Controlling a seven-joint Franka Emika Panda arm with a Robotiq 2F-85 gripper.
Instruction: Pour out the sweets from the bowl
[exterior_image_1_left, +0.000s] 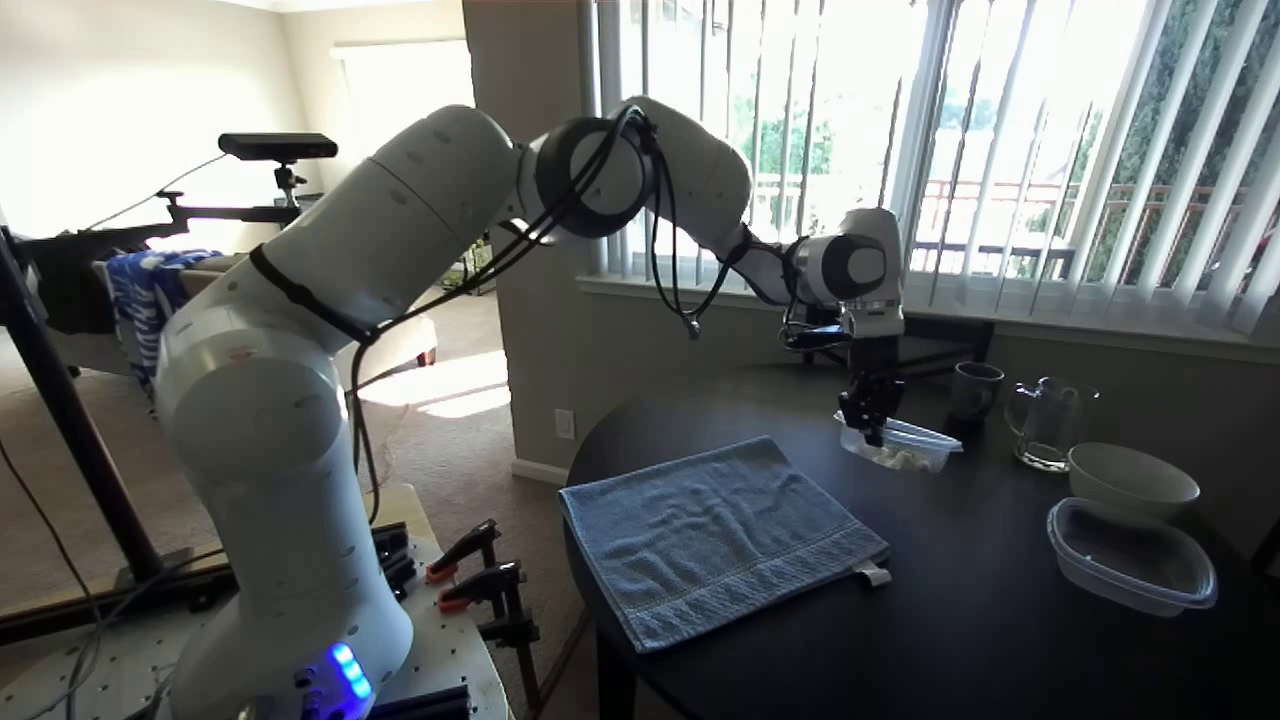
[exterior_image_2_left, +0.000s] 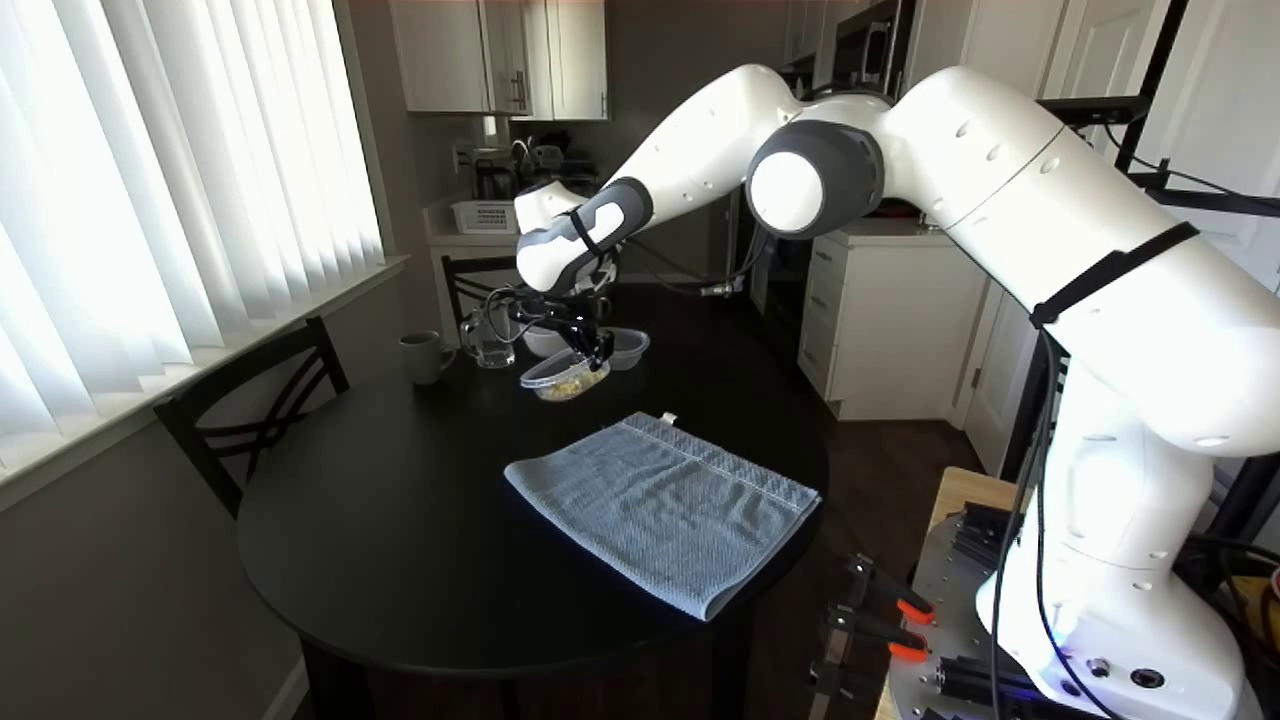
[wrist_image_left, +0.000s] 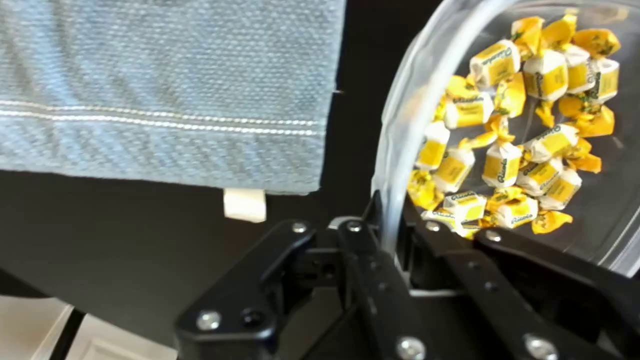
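Two fingers (wrist_image_left: 367, 260) of the gripper (wrist_image_left: 392, 212) in a nearly closed pinch on the rim of the clear bowl (wrist_image_left: 406, 145). Inside the bowl, sweets (wrist_image_left: 501, 165) in yellow-and-white wrappers. Below the bowl, a dark table (exterior_image_2_left: 420, 520); not touching. Beside the bowl, apart, a blue towel (wrist_image_left: 165, 85). Near the bowl in both exterior views, a grey mug (exterior_image_1_left: 975, 392) and a glass mug (exterior_image_1_left: 1052, 430).

Sweets (wrist_image_left: 502, 165) in tub (wrist_image_left: 400, 145), its rim between the jaws. In an exterior view, left to right: towel (exterior_image_1_left: 720, 545) on worktop (exterior_image_1_left: 930, 620), tub, mug (exterior_image_1_left: 976, 392) behind it, glass (exterior_image_1_left: 1055, 425), bowl (exterior_image_1_left: 1130, 480). Container (exterior_image_1_left: 1130, 562) just in front of bowl, well apart from towel.
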